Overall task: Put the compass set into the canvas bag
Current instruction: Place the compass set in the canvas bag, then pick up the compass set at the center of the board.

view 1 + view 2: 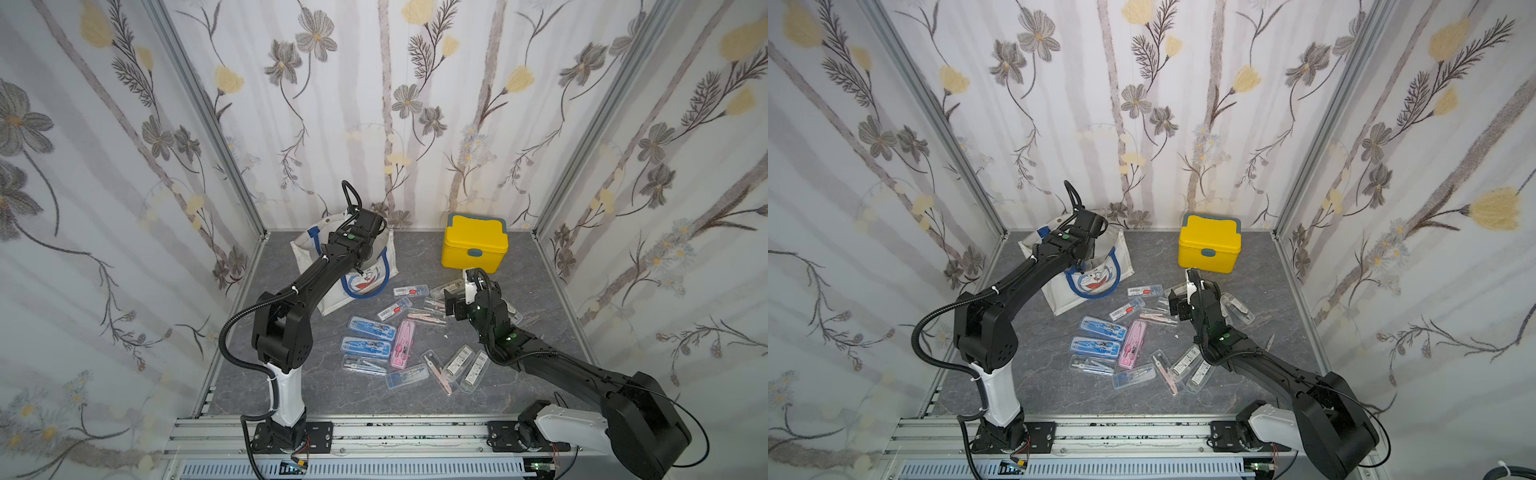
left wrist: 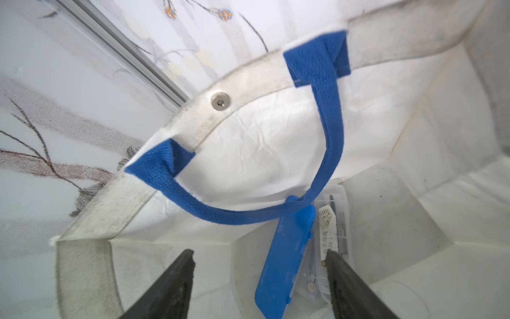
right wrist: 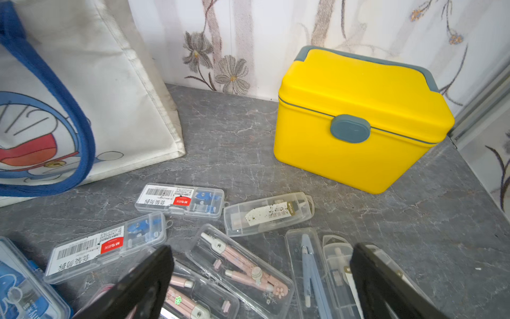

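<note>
The canvas bag (image 1: 330,297) stands at the back left, white with blue handles and a cat face (image 1: 1092,280). My left gripper (image 2: 260,252) hangs open in the bag's mouth. Below it, inside the bag (image 2: 276,143), a blue compass set case (image 2: 287,254) lies loose between the fingers, next to a clear case (image 2: 332,221). Several more compass sets lie on the table, among them two blue cases (image 1: 371,328) and a pink one (image 1: 402,343). My right gripper (image 3: 262,252) stands open just above a clear case holding a pink compass (image 3: 240,265), holding nothing.
A shut yellow lidded box (image 1: 473,245) stands at the back right, close behind the right gripper (image 1: 457,297). Papered walls close in the grey table (image 1: 291,386) on three sides. A blue handle (image 2: 328,132) droops into the bag's mouth.
</note>
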